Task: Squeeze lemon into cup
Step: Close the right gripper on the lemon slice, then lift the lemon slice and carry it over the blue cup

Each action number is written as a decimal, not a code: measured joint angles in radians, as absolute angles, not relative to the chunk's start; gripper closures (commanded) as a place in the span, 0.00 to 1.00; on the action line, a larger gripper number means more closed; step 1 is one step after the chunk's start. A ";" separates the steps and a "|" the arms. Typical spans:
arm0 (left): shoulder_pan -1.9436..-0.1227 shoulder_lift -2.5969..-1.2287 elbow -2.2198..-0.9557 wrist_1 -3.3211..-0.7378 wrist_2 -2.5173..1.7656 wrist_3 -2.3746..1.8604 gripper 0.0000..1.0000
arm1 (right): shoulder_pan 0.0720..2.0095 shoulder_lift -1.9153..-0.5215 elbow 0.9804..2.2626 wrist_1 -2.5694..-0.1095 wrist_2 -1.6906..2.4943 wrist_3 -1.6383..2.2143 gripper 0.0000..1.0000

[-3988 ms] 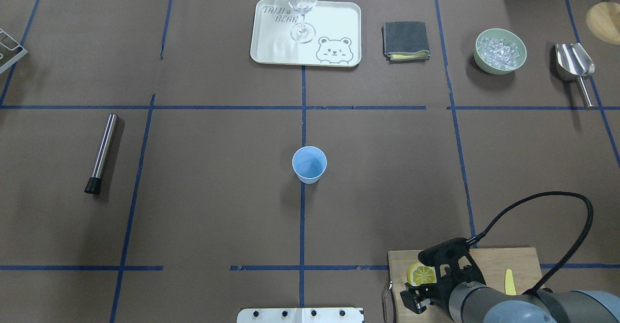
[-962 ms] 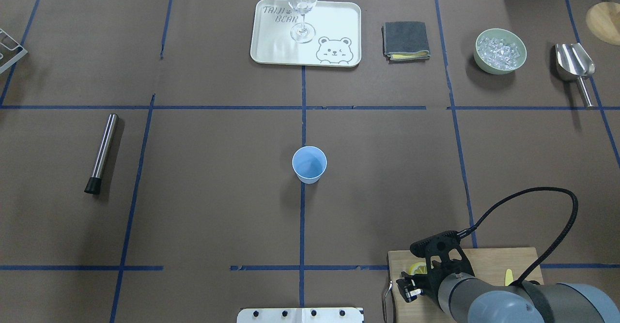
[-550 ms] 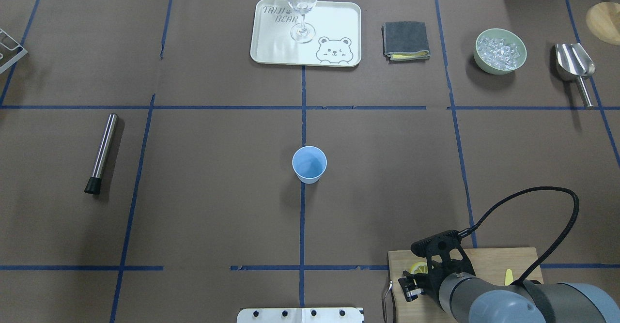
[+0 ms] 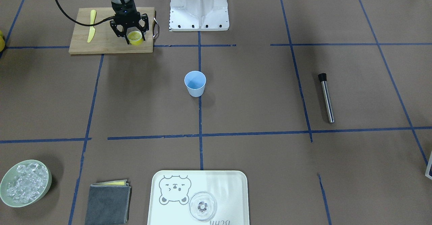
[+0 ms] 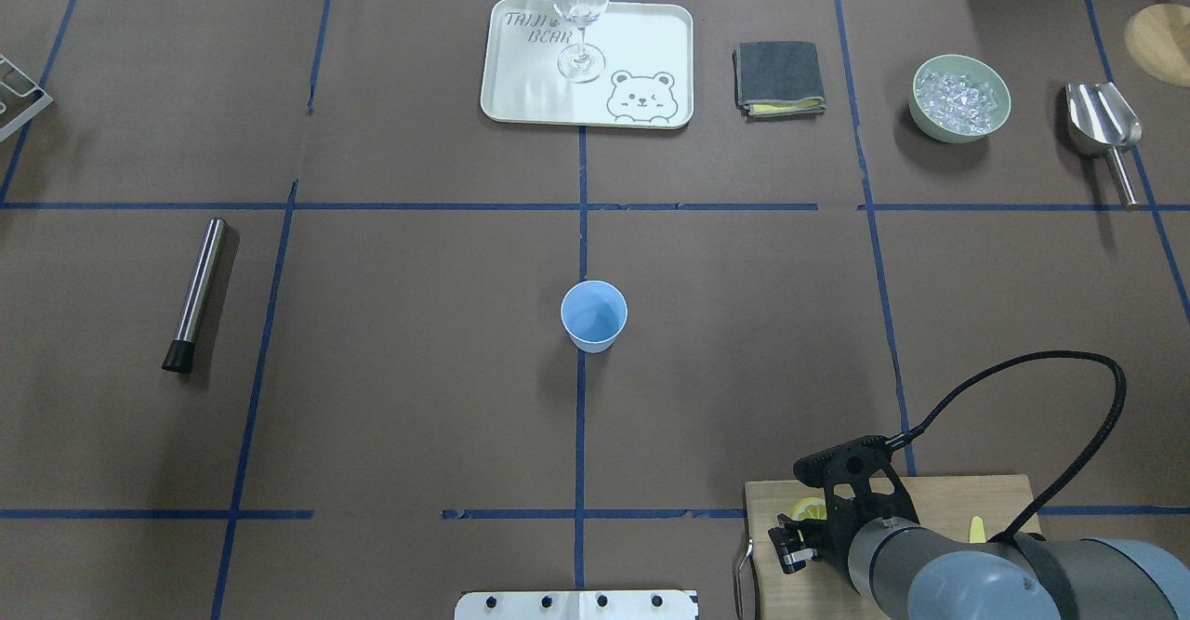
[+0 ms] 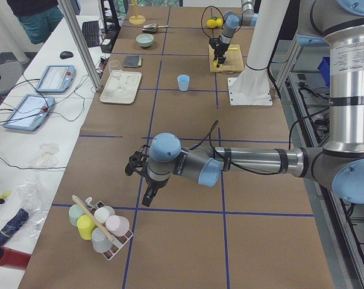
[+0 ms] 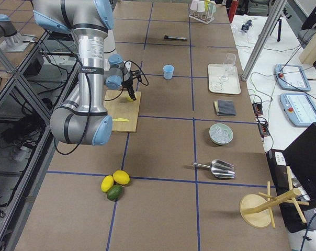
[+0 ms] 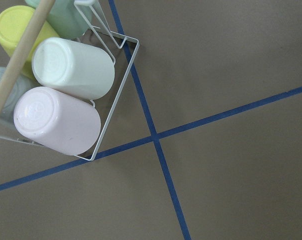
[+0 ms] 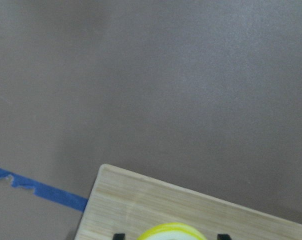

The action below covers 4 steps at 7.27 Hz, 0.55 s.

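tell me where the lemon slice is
The lemon slice sits upper left in the front-facing view, on the cutting board, straddled by the right gripper.

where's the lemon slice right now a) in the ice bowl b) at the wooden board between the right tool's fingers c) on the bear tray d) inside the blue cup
b: the lemon slice shows at the wooden board, flanked by the right tool, far from the cup.

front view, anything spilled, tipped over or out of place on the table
Nothing stands out. The cup stands upright, the wine glass is upright on its tray, and no spill shows. The lemon sits on the cutting board, held between the fingers of the right gripper.
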<state>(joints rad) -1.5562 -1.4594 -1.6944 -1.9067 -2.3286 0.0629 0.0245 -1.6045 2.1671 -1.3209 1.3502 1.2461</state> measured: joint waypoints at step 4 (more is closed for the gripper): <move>-1.557 -1.423 -1.726 -1.907 -2.329 0.063 0.00 | 0.085 -1.583 2.220 -1.398 1.428 1.237 0.51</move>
<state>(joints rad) -1.5569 -1.4235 -1.7257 -1.9067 -2.3293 0.0629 0.0846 -1.5834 2.2201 -1.3984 1.4282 1.2370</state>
